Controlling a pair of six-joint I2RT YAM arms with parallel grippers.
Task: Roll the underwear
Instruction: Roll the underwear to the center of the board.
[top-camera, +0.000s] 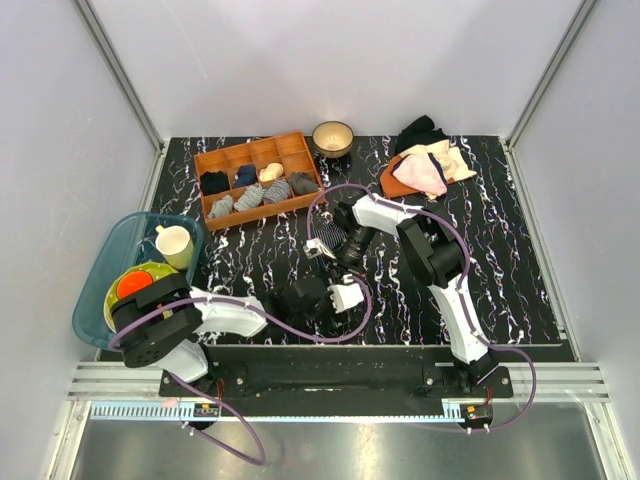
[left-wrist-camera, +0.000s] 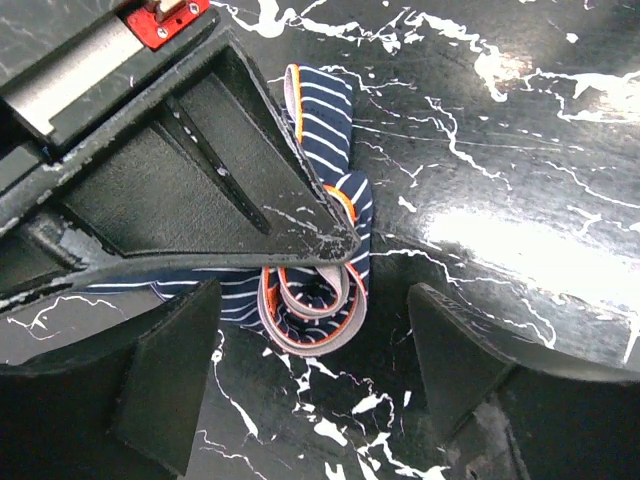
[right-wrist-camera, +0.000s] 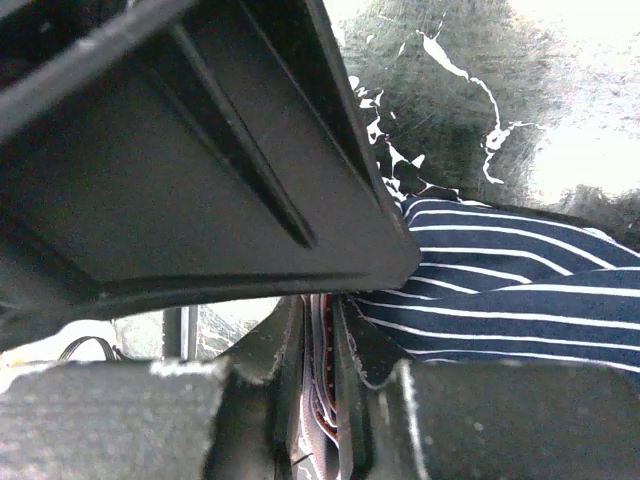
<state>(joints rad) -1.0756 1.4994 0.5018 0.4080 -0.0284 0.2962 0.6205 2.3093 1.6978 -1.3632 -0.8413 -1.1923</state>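
Right gripper: and there it is, the right gripper (right-wrist-camera: 320, 395) clamped down hard, jaws nearly together with folds of striped cloth pinched in the slit between them, bottom centre of its own wrist view.
Left gripper: the left gripper (left-wrist-camera: 315, 350) is spread wide and gripping nothing; one dark pad (left-wrist-camera: 170, 370) is lower left, the other lower right, and the roll sits in the gap just ahead of them.
Underwear: the underwear (left-wrist-camera: 318, 300) is coiled into a loose roll at the centre of the left wrist view, orange-pink edge spiralling inside, and a flat striped tail runs up toward the top centre.
Contact: the tip of the right gripper's big black finger comes in from the upper left and presses onto the top of the roll.
Overhead: both grippers meet at the lower centre of the black marbled table (top-camera: 500, 250) and cover the cloth from above.
Far side: a wooden tray (top-camera: 290, 145) of small rolls is at upper centre, a bowl (top-camera: 333, 137) just to its right, and a heap of garments (top-camera: 430, 165) at upper right.
Left edge: a blue tub (top-camera: 100, 270) holds a cup (top-camera: 175, 245).
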